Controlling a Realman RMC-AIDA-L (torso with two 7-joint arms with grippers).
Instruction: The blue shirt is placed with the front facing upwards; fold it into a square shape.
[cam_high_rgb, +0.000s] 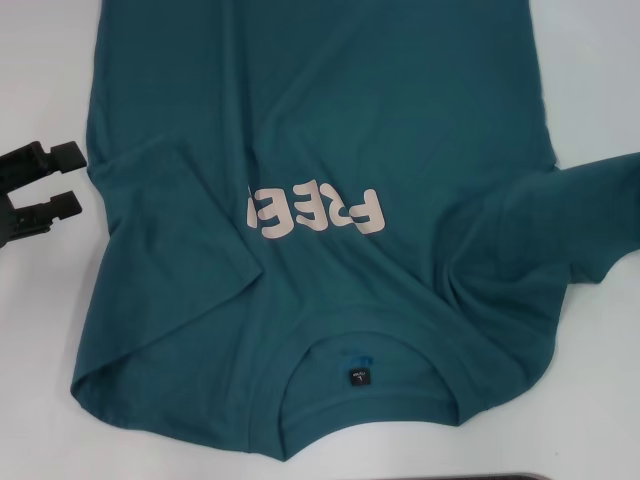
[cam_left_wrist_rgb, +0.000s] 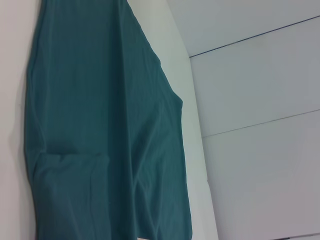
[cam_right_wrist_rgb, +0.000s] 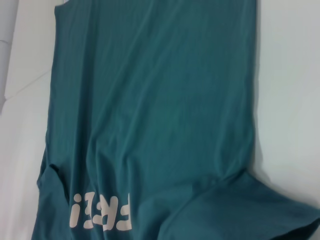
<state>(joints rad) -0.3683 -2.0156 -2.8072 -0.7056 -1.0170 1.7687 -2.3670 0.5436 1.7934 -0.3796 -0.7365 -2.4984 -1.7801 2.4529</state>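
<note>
Lying front-up on the white surface: dark teal-blue cotton T-shirt, left sleeve folded inward, right sleeve held up. Left gripper parted, empty, beside the shirt's left edge. Risk: bunched wrinkles near the collar skewing later folds.

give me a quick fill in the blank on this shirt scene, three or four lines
1. The pale letters on the shirt spell ____.
2. In the head view, the left hand hovers just off the shirt's ____ edge.
3. The small black tag sits inside the ____.
4. The one sleeve held up is on the robot's ____ side.

Missing words: FREE; left; collar; right
</note>
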